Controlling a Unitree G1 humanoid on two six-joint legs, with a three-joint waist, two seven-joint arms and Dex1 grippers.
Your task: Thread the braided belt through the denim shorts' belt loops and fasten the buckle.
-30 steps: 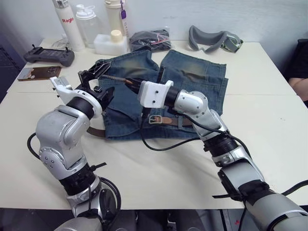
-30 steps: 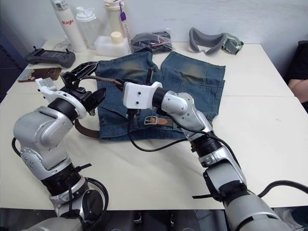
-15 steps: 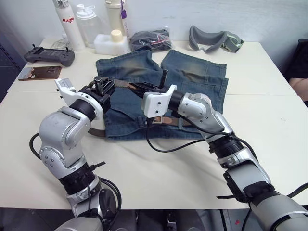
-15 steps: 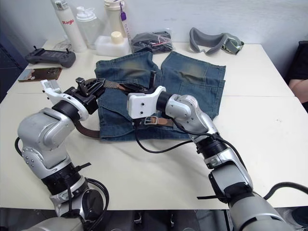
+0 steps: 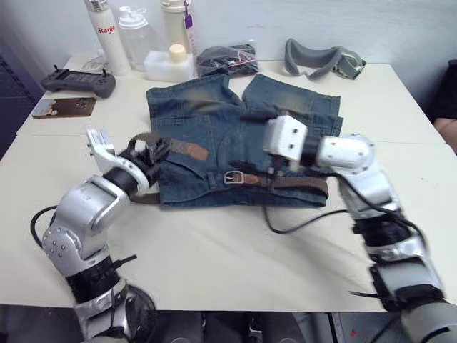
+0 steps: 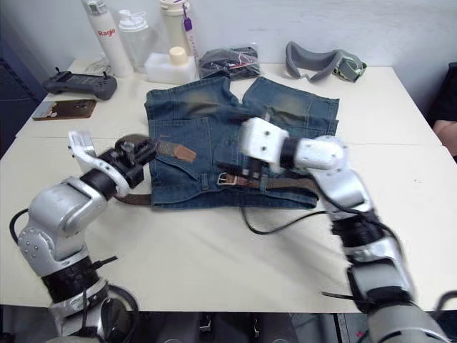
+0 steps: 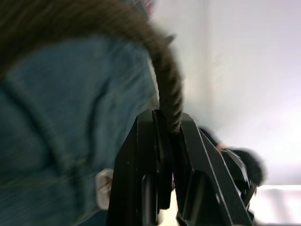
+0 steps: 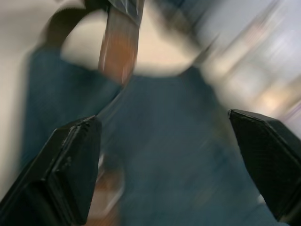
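The left gripper (image 5: 151,151), centre-left of the frame, has its jaws clenched on the braided belt (image 5: 285,181), which runs along the denim shorts' (image 5: 214,114) waistband. The right gripper (image 8: 164,160) hangs wide open over the shorts at centre.

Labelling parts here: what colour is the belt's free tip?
Lighter tan-brown on the braided belt, clearest in the right eye view.

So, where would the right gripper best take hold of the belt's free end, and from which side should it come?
Probably at the lighter brown tip, which sticks out in the air above the denim shorts just beyond the left gripper, shut on the braided belt. The right gripper, open, could descend from above, its fingers closing across the strap's narrow width, since both edges lie exposed.
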